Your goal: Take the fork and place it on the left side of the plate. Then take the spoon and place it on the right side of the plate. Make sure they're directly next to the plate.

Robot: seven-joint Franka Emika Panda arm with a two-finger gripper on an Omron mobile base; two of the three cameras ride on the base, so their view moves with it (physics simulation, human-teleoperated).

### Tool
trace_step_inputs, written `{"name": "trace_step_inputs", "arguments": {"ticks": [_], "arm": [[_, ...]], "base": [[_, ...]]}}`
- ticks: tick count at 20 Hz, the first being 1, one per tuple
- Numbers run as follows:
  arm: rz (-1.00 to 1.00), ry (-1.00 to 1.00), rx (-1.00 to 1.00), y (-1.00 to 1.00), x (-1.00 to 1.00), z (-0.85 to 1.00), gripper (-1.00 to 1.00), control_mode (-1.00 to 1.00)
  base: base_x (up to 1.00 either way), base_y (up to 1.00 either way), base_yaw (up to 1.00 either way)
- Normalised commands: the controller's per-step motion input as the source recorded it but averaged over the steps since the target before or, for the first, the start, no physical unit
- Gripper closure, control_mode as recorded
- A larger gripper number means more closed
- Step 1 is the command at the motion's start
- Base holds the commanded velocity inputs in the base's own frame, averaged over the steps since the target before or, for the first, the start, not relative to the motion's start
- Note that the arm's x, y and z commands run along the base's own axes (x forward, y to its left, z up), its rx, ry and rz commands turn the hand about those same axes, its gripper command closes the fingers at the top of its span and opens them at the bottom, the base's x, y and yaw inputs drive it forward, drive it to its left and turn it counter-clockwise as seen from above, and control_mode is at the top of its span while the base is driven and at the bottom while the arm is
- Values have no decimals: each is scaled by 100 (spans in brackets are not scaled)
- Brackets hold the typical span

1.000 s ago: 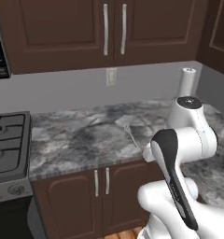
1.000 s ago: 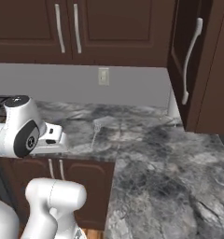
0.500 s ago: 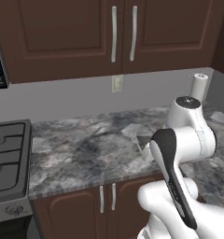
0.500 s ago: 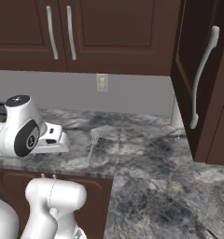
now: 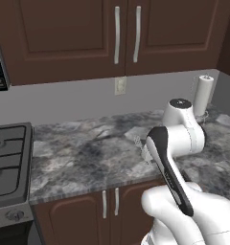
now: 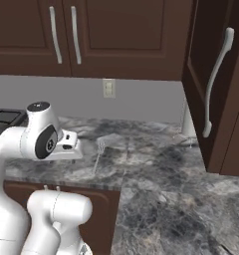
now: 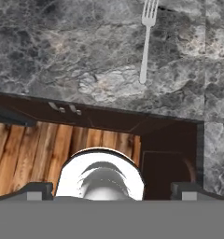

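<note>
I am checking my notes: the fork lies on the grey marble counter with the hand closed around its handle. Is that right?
Not quite. The fork does lie on the grey marble counter, but the hand is open and well away from it, holding nothing. The hand view shows the fork lying alone, untouched.

Both base views look forward and down from behind the arm at the counter; the hand view looks straight down, sharing the fork.
</note>
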Motion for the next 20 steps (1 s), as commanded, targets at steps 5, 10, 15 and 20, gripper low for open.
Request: {"name": "trace_step_inputs", "arguments": {"ticks": [5,10,15,20], "arm": [[-11,13,0,-20,58,-34,-100,-100],[-13,13,0,-15,66,-38,-100,-100],[-1,2,1,-9,70,-22,-100,-100],[0,1,0,-1,72,-27,-100,-100]], "base": [[0,0,0],[0,0,0],[0,0,0],[0,0,0]]}}
